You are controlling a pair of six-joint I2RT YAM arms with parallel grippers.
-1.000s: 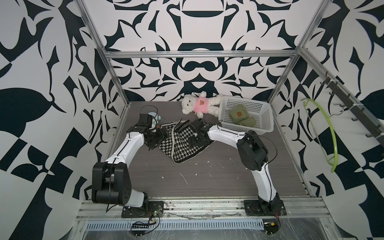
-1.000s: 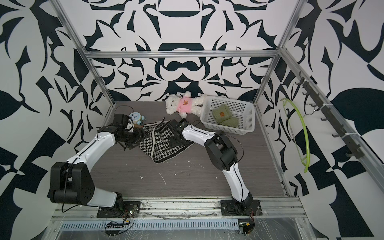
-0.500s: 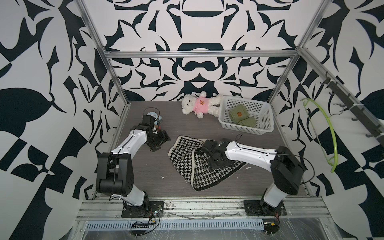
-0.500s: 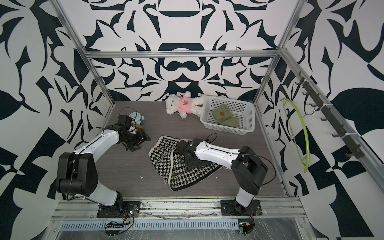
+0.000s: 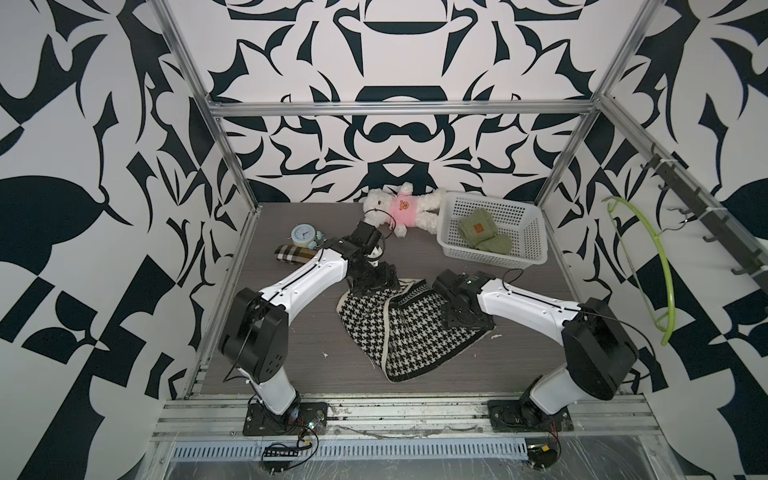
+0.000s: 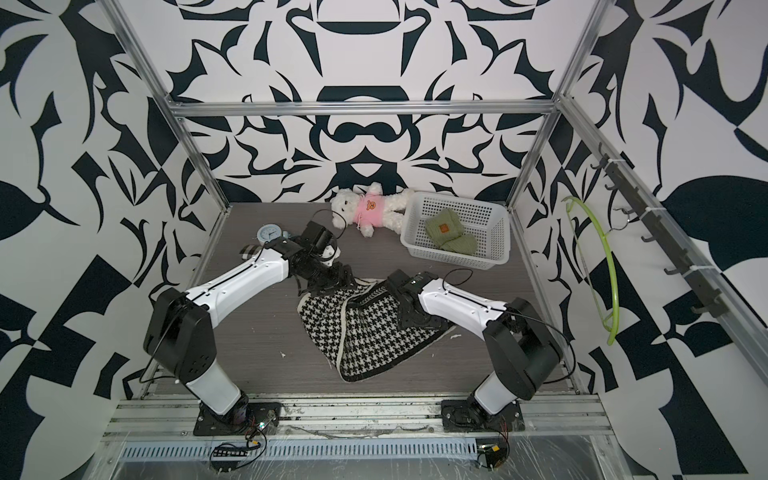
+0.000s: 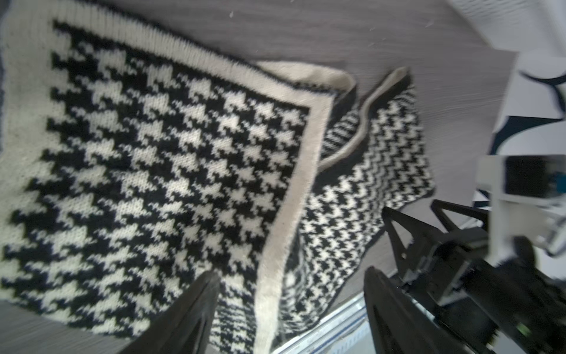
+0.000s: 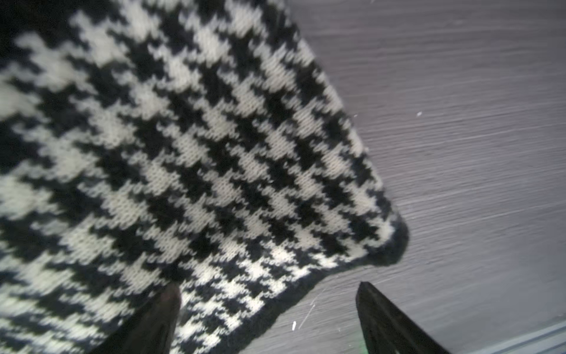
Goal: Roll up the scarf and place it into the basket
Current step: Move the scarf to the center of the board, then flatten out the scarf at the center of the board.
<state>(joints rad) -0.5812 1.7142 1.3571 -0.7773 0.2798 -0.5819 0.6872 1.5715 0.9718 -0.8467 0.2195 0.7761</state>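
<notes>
Scarf: flat, unrolled, beneath both grippers
Left gripper: spread, empty
Right gripper: spread, empty, nearer basket

Both wrist views are showing blurred: you are seeing the scarf running off the frame edges, and the fingers of the left pincer and the right pincer being cut off at the border. In both top views the wrists are hiding the pincer tips, and the left arm is covering part of the plaid cloth. The clock face is appearing too small to read.
</notes>
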